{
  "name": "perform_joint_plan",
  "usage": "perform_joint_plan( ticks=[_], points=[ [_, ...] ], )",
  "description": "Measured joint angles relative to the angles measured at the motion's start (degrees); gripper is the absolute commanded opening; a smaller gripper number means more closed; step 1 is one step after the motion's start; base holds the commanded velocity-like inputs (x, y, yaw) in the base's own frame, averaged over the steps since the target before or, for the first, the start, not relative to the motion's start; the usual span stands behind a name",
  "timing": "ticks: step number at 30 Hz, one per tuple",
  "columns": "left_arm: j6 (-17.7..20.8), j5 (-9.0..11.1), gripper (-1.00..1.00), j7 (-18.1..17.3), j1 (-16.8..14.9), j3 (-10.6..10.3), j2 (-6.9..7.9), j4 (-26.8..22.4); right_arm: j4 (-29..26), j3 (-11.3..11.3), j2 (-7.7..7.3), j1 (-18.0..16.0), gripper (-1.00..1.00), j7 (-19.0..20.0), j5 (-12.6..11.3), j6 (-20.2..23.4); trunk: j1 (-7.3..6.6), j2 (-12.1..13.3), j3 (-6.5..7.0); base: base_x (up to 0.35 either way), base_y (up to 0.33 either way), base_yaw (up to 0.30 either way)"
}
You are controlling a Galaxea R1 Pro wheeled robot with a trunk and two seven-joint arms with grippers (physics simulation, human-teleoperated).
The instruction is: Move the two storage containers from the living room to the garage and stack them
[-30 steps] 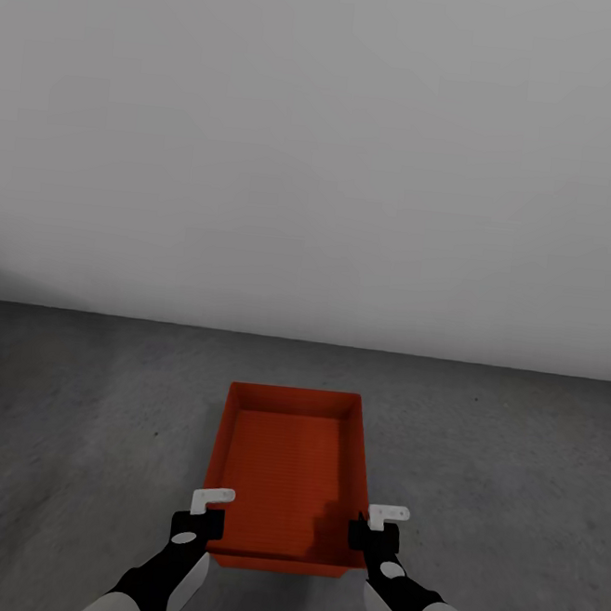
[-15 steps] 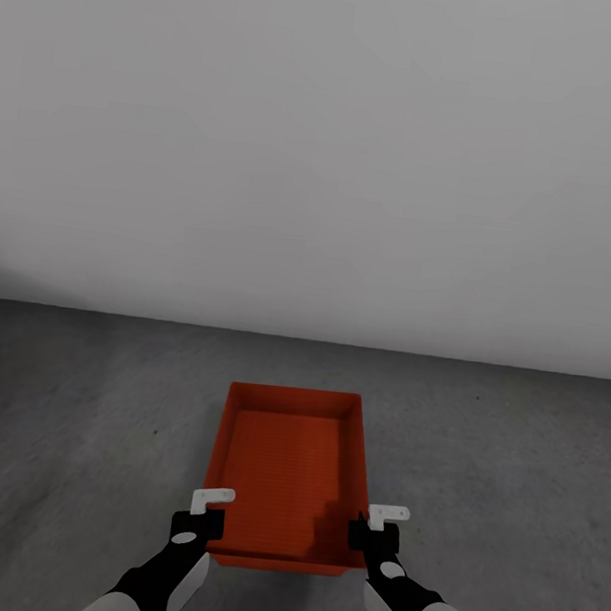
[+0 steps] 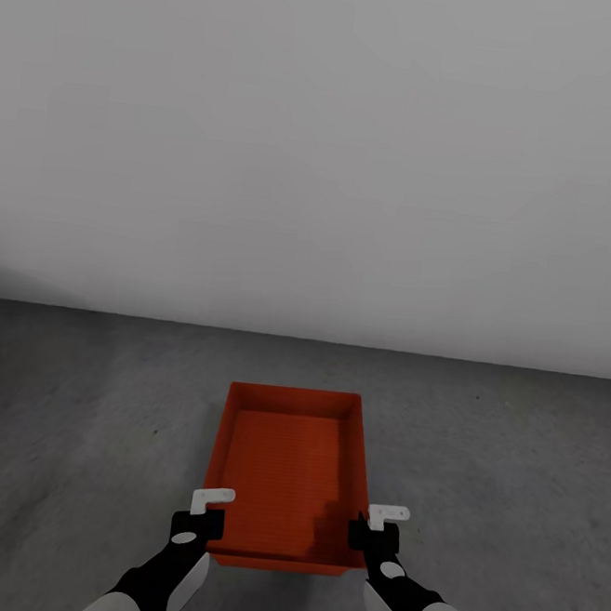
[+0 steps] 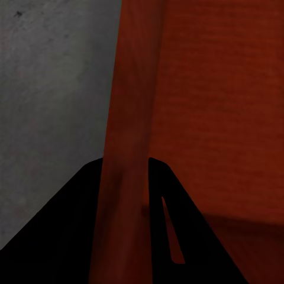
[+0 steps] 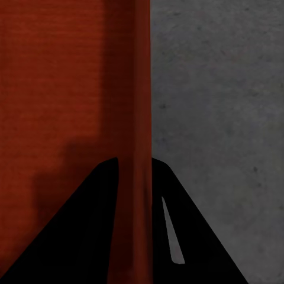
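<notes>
Container walls sit between each tool's fingers.

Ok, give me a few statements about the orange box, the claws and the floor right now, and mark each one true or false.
1. The orange box is empty. True.
2. The left claw straddles the box's side wall. True.
3. The box sits on a wood-plank floor. False: the floor under it is dark grey and speckled.
4. The right claw hangs apart from the box, over bare floor. False: its fingers sit either side of the box's wall.
5. A second box is stacked inside this one. False: one box is seen.
</notes>
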Motion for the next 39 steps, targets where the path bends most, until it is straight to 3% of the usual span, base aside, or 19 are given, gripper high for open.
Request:
perform_joint_plan(
  ticks=[5,11,39],
  points=[
    [0.0,0.0,-1.00,0.0,0.0,0.0,0.00,0.0,0.0,0.0,0.00,0.0,-1.00,0.0,0.0,0.0,0.00,0.0,0.00,0.000,0.000,0.000],
    [0.0,0.0,-1.00,0.0,0.0,0.0,0.01,0.0,0.0,0.0,0.00,0.0,-1.00,0.0,0.0,0.0,1.31,-2.4,-1.07,0.000,0.000,0.000],
    [0.0,0.0,-1.00,0.0,0.0,0.0,-0.01,0.0,0.0,0.0,0.00,0.0,-1.00,0.0,0.0,0.0,1.31,-2.4,-1.08,0.009,0.000,0.000]
  ],
)
